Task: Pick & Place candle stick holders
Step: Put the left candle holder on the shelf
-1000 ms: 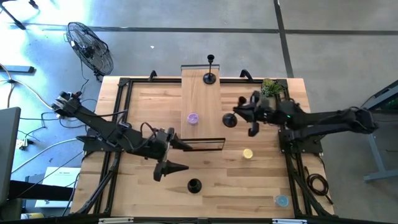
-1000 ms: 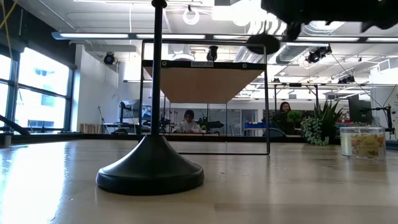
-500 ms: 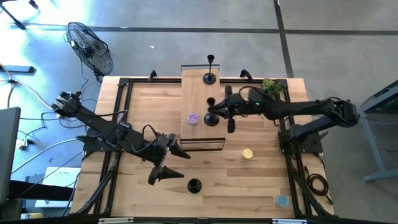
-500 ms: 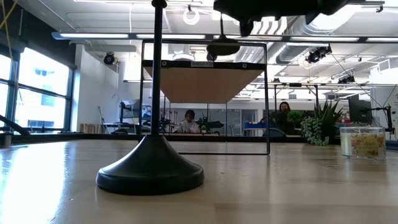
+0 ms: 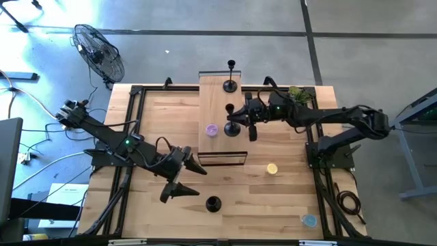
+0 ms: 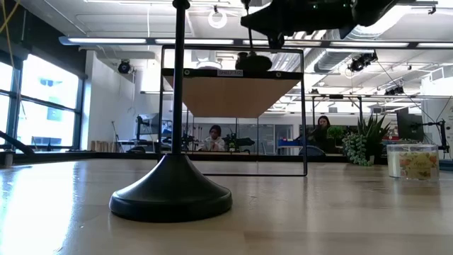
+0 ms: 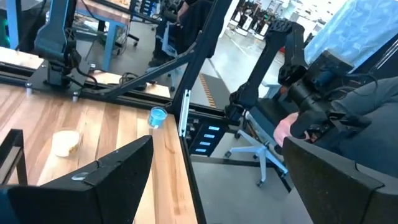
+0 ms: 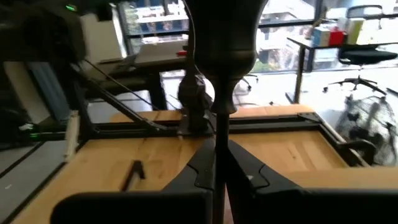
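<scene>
right gripper (image 5: 240, 124): I see it clenched on a candle stick holder (image 5: 232, 130), over the raised wooden shelf (image 5: 220, 102).
left gripper (image 5: 184, 179): fingers spread, holding nothing, 7 o'clock on the table (image 5: 287, 198).
second holder (image 5: 231, 85): shelf's 12 o'clock end.
third holder (image 5: 214, 203): on the table at 6 o'clock.

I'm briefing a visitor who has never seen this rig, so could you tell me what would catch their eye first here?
Probably the right pincer, shut on a black candle stick holder above the raised wooden shelf at mid-table. Another holder stands at the shelf's far end, and a third near the table's front edge, beside the open left pincer.
</scene>
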You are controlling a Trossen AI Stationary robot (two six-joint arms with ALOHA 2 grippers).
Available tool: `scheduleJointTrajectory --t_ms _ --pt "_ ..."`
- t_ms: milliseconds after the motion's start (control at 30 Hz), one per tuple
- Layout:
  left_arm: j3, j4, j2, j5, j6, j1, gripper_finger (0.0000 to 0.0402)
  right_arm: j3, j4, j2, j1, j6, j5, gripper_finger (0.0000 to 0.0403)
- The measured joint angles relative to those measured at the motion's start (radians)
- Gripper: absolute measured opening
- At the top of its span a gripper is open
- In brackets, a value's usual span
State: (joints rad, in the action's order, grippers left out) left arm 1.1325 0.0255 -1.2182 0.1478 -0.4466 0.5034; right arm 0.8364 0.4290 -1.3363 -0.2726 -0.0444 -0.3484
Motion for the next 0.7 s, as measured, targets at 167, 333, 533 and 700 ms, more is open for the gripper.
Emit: scheduleJointTrajectory --t_ms 167,333,533,700 --pt "0.0 0.004 0.0 0.0 -0.01 0.0 0.0351 0.0 -0.001 -0.004 0.005 0.02 -0.006 0.0006" --pt "0.0 0.017 0.0 0.0 -0.035 0.0 0.0351 -0.1 0.14 -0.005 0.002 -0.027 -0.003 0.0006" --pt "0.0 0.021 0.0 0.001 -0.041 0.0 0.0351 -0.228 0.363 -0.006 -0.021 -0.091 0.002 0.0006" --pt "0.0 0.019 0.0 0.05 -0.032 0.0 0.0351 -0.212 0.321 -0.006 -0.024 -0.068 -0.001 0.0006"
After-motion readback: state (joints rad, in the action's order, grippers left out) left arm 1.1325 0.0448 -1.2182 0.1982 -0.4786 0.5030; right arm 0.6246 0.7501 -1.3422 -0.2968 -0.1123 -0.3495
